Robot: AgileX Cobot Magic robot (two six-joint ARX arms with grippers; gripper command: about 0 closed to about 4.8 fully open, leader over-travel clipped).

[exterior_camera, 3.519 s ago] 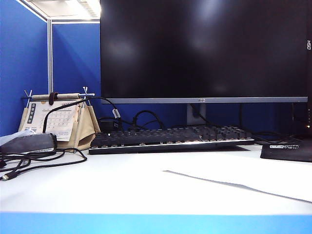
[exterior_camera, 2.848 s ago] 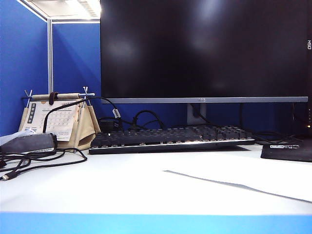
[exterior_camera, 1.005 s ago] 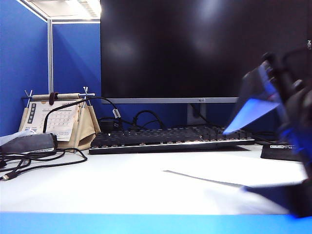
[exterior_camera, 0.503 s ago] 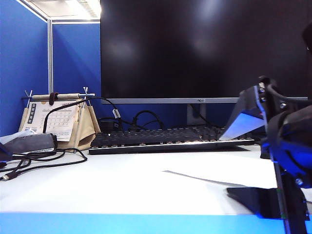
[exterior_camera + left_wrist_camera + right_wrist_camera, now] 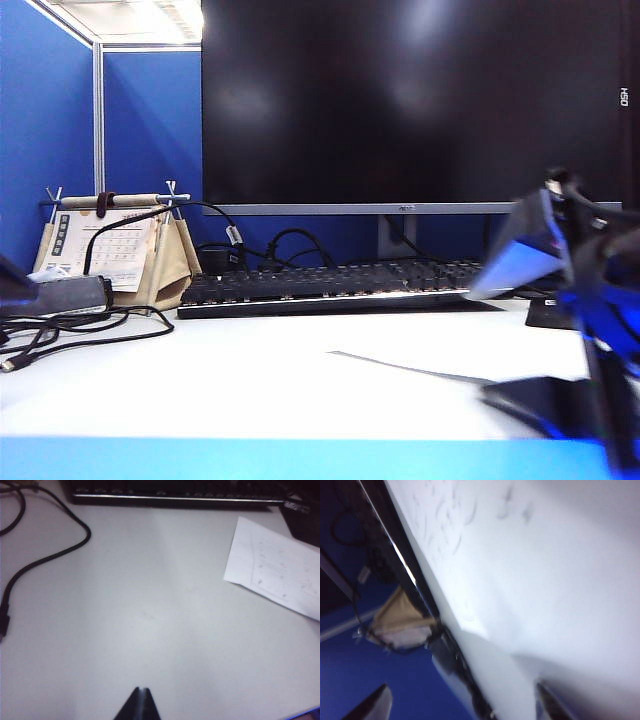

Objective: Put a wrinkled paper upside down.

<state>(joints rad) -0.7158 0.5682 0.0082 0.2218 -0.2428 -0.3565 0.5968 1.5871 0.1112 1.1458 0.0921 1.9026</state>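
The right gripper [image 5: 585, 330] stands at the right edge of the exterior view, blurred, low over the white desk [image 5: 250, 380]; in its wrist view its two fingertips [image 5: 372, 707] show far apart at the frame's edges, so the jaws stand wide with nothing between them. The wrinkled paper [image 5: 277, 572] lies flat on the desk just below and ahead of this gripper, faint marks showing through the sheet; in the right wrist view its corner [image 5: 470, 622] sits close under the camera. Beyond the paper from the right gripper runs the black keyboard [image 5: 330, 285], and behind that the dark monitor [image 5: 400, 100]. The left gripper [image 5: 139, 705] hovers over bare desk well to the side of the paper, its two tips pressed together and holding nothing. A black cable [image 5: 45, 562] curls on the desk off to its other side, and the keyboard's front edge lies ahead of it. Far from the right gripper, past the keyboard's other end, stands a desk calendar [image 5: 110, 250] on a beige stand, against the blue partition [image 5: 40, 130].
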